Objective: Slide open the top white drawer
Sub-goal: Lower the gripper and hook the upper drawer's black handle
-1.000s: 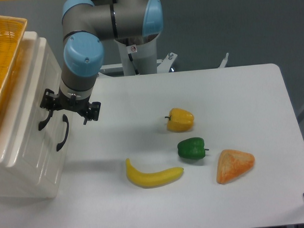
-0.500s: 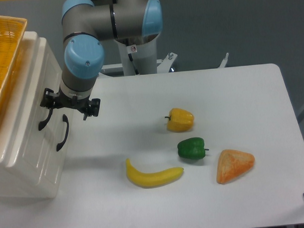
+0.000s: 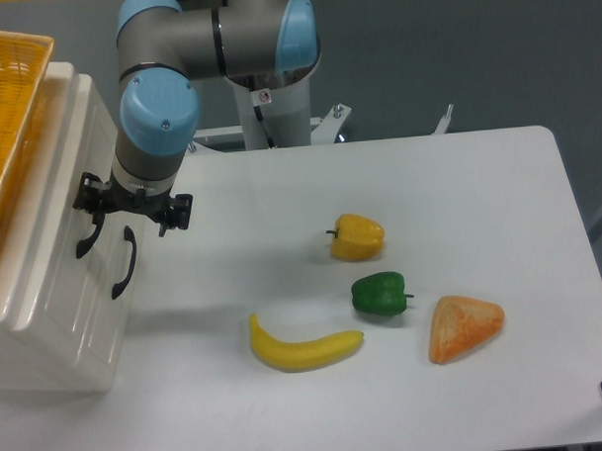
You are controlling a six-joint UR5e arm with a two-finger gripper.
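The white cabinet stands at the left edge with its front facing right. The top white drawer (image 3: 70, 174) looks shut flush with the front. Its black curved handle (image 3: 85, 241) shows just below my gripper's left side. The lower drawer (image 3: 98, 317) has its own black handle (image 3: 124, 261). My gripper (image 3: 130, 214) hangs right in front of the cabinet face, over the two handles, with its black fingers (image 3: 179, 212) spread apart and nothing between them. The upper end of the top handle is hidden behind the gripper.
A yellow wire basket (image 3: 4, 87) sits on top of the cabinet. On the white table (image 3: 458, 180) lie a yellow pepper (image 3: 357, 236), a green pepper (image 3: 380, 293), a banana (image 3: 303, 347) and an orange wedge (image 3: 464, 327), all to the right of the arm.
My gripper has shifted a little left, closer to the cabinet front and the top handle. The drawers and the food items have not moved.
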